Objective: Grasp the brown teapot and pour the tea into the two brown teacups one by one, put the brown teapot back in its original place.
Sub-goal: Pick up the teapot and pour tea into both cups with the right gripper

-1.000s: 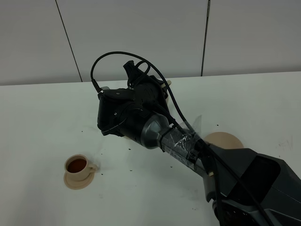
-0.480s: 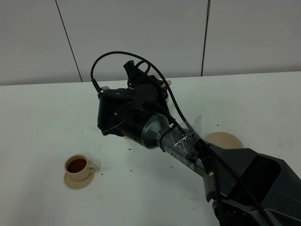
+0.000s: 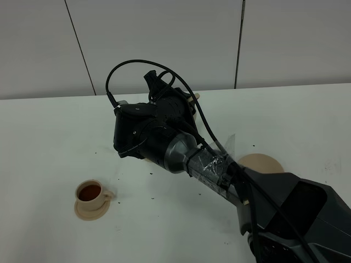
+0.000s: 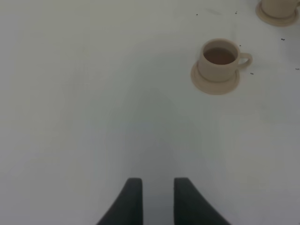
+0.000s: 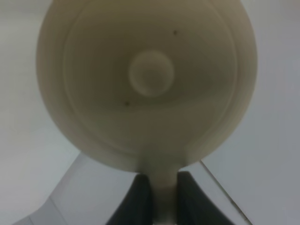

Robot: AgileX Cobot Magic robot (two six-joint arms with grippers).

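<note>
Table [image 3: 49, 131]: white, dark specks.
Wall [image 3: 164, 38]: pale panels, dark seams.
Teapot [image 5: 147, 75]: handle pinched in right gripper [image 5: 164, 187], over table.
Left gripper [image 4: 157, 190]: jaws spread, empty.
Teacup [image 3: 90, 192]: holds tea, on saucer [image 3: 82, 211].

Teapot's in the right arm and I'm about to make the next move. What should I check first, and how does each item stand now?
1. Grip: the right gripper has its jaws shut on the teapot handle: ok.
2. Lid seated on the teapot: ok.
3. First cup holds tea: ok.
4. Second cup filled: cannot tell; only its edge shows in the left wrist view.
5. Big saucer free for the return: ok on the part that shows; the arm hides the rest.
6. Left gripper open and apart from both cups: ok.
</note>
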